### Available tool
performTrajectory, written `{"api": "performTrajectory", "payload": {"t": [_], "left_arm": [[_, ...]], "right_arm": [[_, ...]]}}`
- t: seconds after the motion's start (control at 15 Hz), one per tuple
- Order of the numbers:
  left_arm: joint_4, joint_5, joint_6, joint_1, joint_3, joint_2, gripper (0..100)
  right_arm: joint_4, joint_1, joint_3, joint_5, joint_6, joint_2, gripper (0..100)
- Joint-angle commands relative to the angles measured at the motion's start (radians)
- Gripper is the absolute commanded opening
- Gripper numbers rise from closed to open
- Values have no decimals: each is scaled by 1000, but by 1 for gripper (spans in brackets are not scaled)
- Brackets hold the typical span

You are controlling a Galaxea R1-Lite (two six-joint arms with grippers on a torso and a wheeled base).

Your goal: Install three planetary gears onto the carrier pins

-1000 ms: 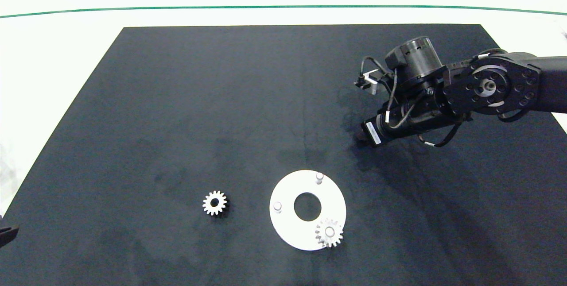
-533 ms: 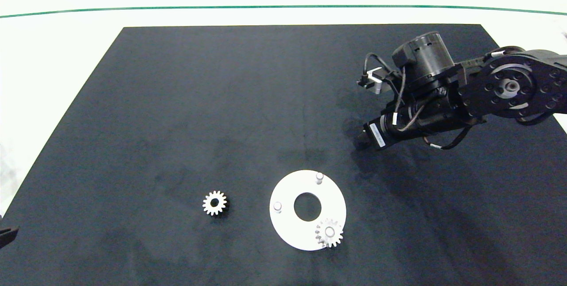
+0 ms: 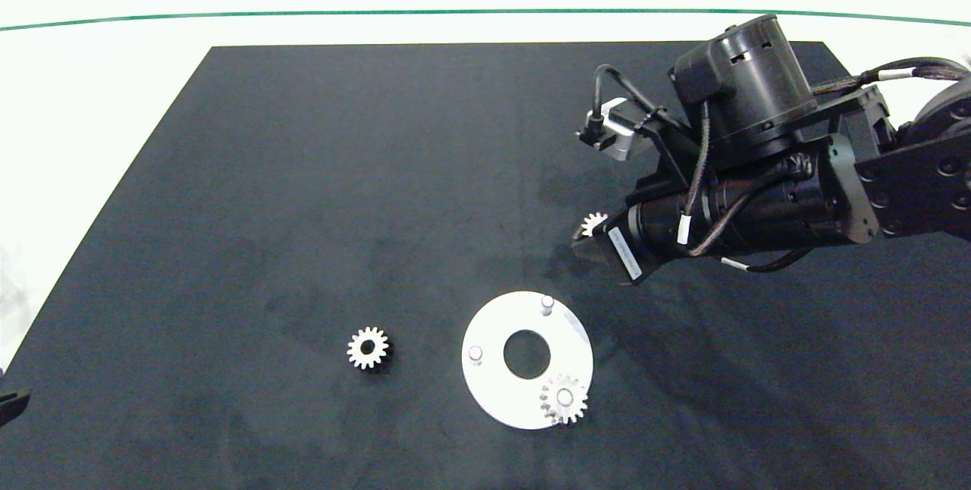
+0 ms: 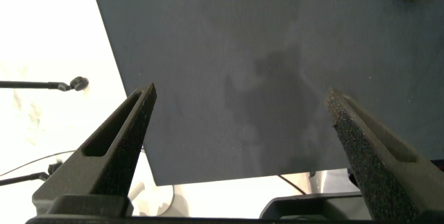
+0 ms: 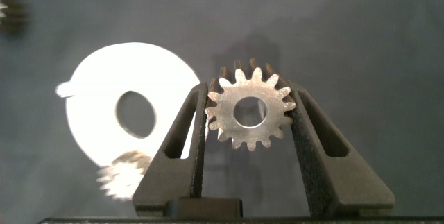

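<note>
Right claw (image 5: 250,116) grips one planetary gear (image 5: 250,113) by its toothed rim, fingers (image 5: 191,130) pressed on both sides, bore facing the wrist camera and unobstructed. In the head view the held gear (image 3: 593,223) peeks out at the claw tip, above the dark mat (image 3: 303,171) and up-right of the white carrier disc (image 3: 493,391), not touching it. One gear (image 3: 564,399) is already seated on the pin at the disc's lower-right edge. Two carrier pins stand bare: the upper pin (image 3: 546,303), nearest the claw, and the left pin (image 3: 475,353). The third gear (image 3: 368,347) lies flat on the mat, well left of the disc. Left claw (image 4: 243,141) is spread wide, holds nothing, parked over the near-left corner of the surface. Step in hand, judged: carry the held gear to a bare pin, likely the upper one. To do it well: turn the gear flat so its bore axis matches the upright pin, centre the bore over the pin tip before lowering, descend straight, and let go only once the gear sits flush on the disc. A tilted gear would likely jam or skate off the pin; also keep clear of the seated gear.
</note>
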Motion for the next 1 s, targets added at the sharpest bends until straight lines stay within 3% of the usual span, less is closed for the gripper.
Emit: {"api": "performTrajectory", "payload": {"t": [0.07, 1.0], "left_arm": [[4, 2, 2, 2, 0, -2, 100], [9, 2, 17, -9, 8, -28, 100]], "right_arm": [[2, 45, -1, -4, -4, -1, 13], [14, 101, -30, -4, -7, 21, 13]]}}
